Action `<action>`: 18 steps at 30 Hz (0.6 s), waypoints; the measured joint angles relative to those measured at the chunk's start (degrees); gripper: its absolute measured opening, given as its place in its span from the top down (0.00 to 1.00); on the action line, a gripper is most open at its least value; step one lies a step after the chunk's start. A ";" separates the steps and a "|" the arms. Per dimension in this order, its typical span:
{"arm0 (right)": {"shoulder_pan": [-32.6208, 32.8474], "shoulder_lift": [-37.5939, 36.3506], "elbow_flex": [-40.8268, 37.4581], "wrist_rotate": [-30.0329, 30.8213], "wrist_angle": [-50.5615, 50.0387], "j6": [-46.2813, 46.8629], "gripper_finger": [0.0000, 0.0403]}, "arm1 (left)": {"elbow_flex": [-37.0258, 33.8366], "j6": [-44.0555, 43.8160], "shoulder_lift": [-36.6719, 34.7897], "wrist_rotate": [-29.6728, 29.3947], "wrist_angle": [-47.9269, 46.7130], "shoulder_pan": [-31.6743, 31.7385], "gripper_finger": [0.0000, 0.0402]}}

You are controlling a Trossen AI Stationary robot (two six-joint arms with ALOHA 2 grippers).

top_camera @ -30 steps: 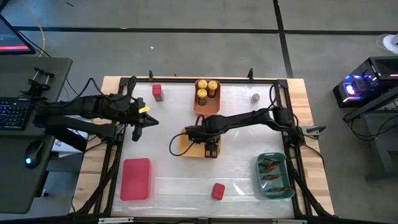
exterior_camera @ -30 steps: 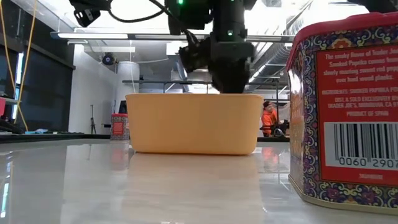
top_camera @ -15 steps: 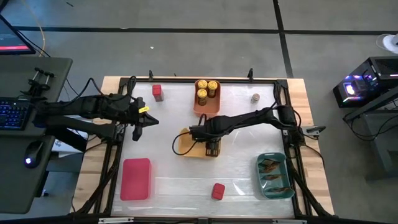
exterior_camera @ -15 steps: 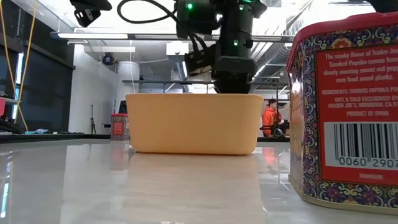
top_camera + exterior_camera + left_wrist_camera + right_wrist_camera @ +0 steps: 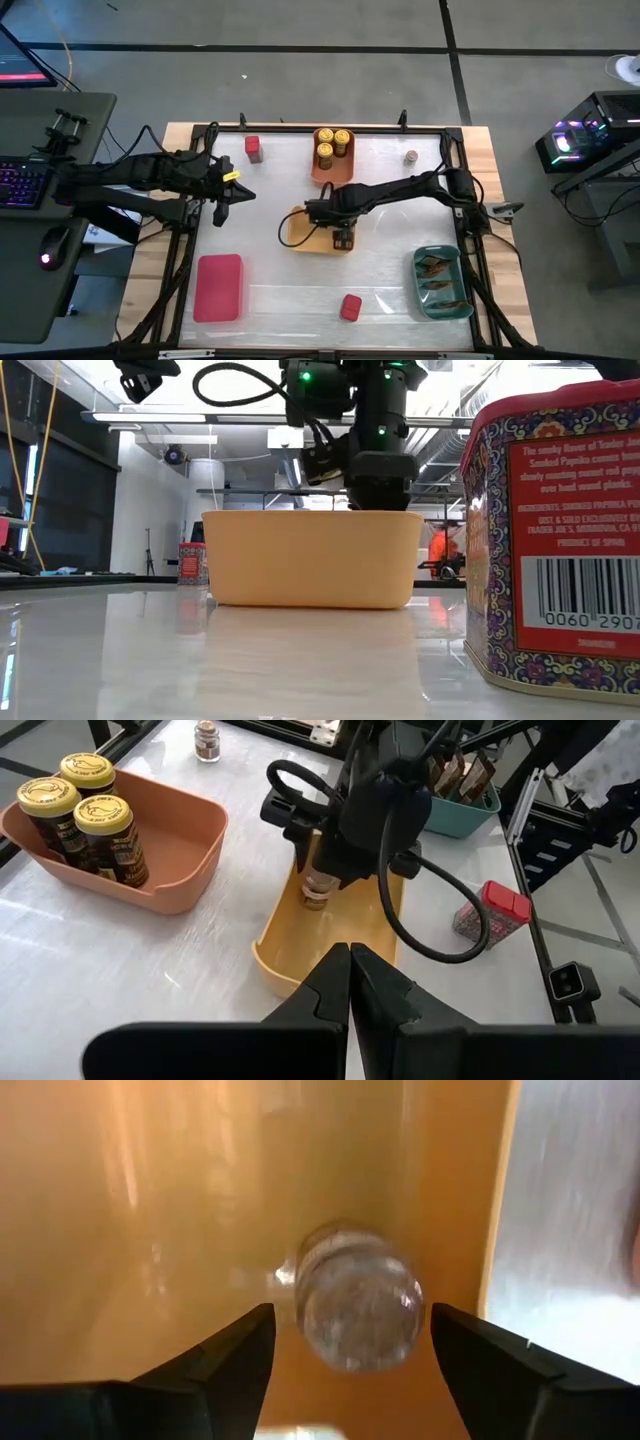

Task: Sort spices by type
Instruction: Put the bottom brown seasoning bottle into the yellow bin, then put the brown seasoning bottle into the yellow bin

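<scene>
A short grey-brown spice jar [image 5: 358, 1310] stands upright on the floor of the yellow bin [image 5: 305, 232], also seen as the jar [image 5: 317, 890] under my right arm. My right gripper [image 5: 350, 1355] points down into that bin, open, one finger on each side of the jar with a gap to each. My left gripper [image 5: 350, 960] is shut on nothing and hangs above the table's left part [image 5: 222, 205]. Three yellow-lidded jars [image 5: 333, 145] stand in the orange bin [image 5: 318, 168].
A red tin [image 5: 253, 148] stands at the far left and another [image 5: 350, 306] near the front edge, close before the low camera [image 5: 560, 530]. A grey jar [image 5: 411, 157] stands far right. The teal bin [image 5: 421, 290] holds packets. A red bin [image 5: 219, 287] lies front left.
</scene>
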 joint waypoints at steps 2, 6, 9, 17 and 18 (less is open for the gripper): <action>0.00 0.00 1.59 -0.64 -2.04 -1.21 0.35 | 0.00 0.37 0.00 -0.10 0.01 0.00 1.00; 0.00 0.00 6.11 -1.79 -7.05 -3.49 0.34 | 0.00 1.62 0.00 -0.51 0.00 0.07 1.00; -0.07 -0.01 10.50 -2.21 -11.78 -5.62 0.34 | 0.00 2.52 0.00 -1.47 0.01 0.24 1.00; -4.66 -9.48 12.25 3.38 -17.91 0.71 0.35 | 0.00 6.28 0.00 -2.68 0.02 0.24 1.00; -5.68 -12.14 10.77 6.26 -18.47 3.14 0.35 | 0.00 7.33 0.00 -2.55 -0.03 0.24 1.00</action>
